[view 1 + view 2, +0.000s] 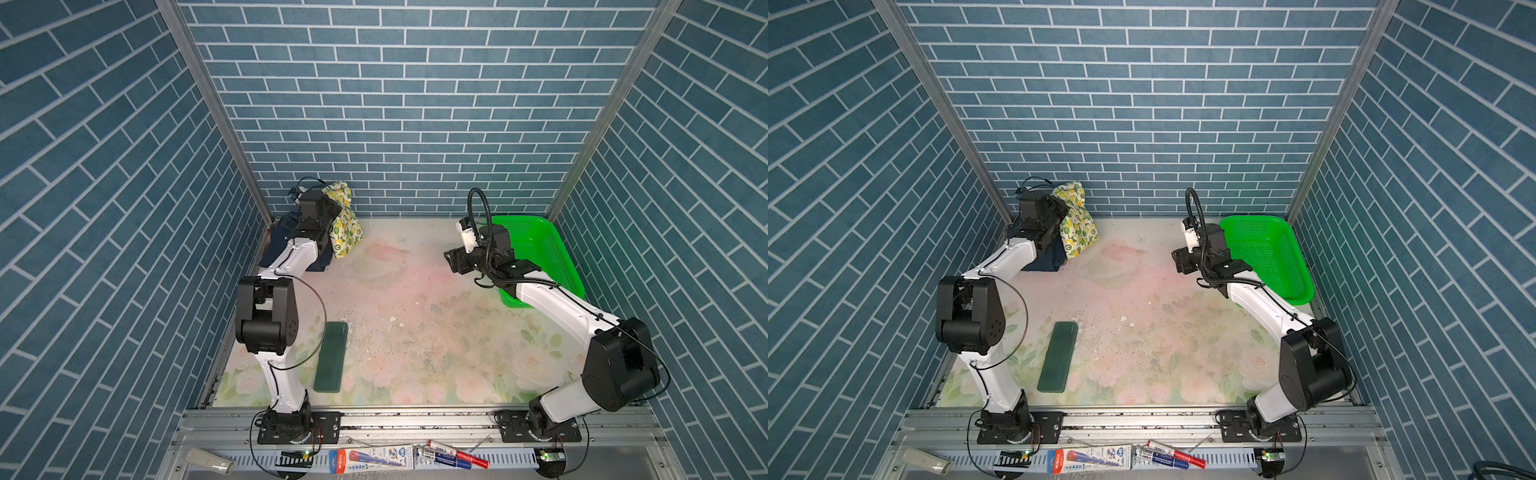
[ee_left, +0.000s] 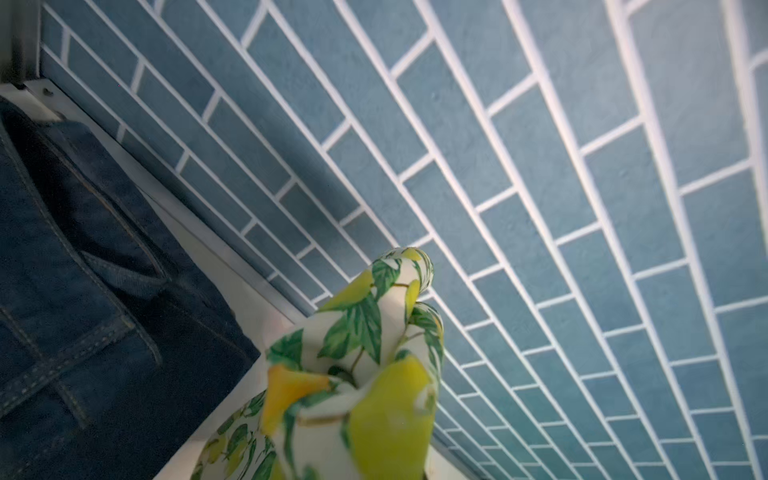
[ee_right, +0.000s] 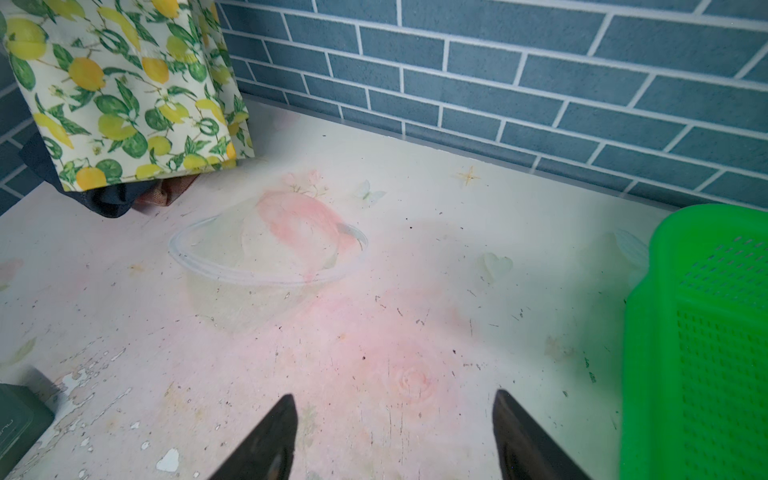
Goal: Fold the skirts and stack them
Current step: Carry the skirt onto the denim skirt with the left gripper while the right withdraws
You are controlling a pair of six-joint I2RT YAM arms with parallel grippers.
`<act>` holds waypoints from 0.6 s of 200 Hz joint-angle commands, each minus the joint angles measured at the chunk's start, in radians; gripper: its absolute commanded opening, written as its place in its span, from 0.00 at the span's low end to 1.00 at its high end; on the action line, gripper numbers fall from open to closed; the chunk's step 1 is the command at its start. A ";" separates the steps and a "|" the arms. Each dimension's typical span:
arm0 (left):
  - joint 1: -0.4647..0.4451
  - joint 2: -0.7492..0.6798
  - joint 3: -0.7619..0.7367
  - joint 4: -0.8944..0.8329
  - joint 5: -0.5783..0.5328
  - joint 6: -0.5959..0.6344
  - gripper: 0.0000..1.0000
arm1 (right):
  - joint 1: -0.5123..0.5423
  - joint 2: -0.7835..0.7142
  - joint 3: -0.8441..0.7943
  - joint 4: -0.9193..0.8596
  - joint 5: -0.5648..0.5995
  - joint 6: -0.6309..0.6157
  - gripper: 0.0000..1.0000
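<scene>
The left fingers (image 1: 329,205) are raised at the far left corner of the worktop (image 1: 415,324), clenched on a bunched edge of the lemon-print skirt (image 1: 345,226). The cloth hangs down from them against the back wall, and its lower hem reaches the pile beneath. In the left wrist view the gathered lemon-print skirt (image 2: 365,353) fills the near part of the picture and hides the fingers themselves.

The denim skirt (image 1: 286,230) lies folded in that same corner, under the left arm's wrist, and its stitched seams show in the left wrist view (image 2: 75,291). In the right wrist view a sliver of the plaid skirt (image 3: 166,193) peeks out below the denim, at the hem of the hanging print.

The right fingers (image 3: 278,432) are released, spread apart with only bare worktop between them. In both top views they hover over the far right part of the worktop, pointing towards the middle, well apart from the skirts.

The green basket (image 1: 521,219) sits in the far right corner, just beside the right arm. The dark green pad (image 1: 331,357) lies flat near the front left, beside the left arm.
</scene>
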 commanded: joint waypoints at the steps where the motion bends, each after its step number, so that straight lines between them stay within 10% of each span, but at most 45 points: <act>1: 0.042 0.033 0.024 0.159 -0.052 -0.088 0.00 | 0.005 -0.023 -0.020 0.004 0.001 0.025 0.73; 120: 0.245 0.052 -0.071 0.215 -0.040 -0.203 0.00 | 0.024 0.008 0.012 0.001 0.001 0.018 0.73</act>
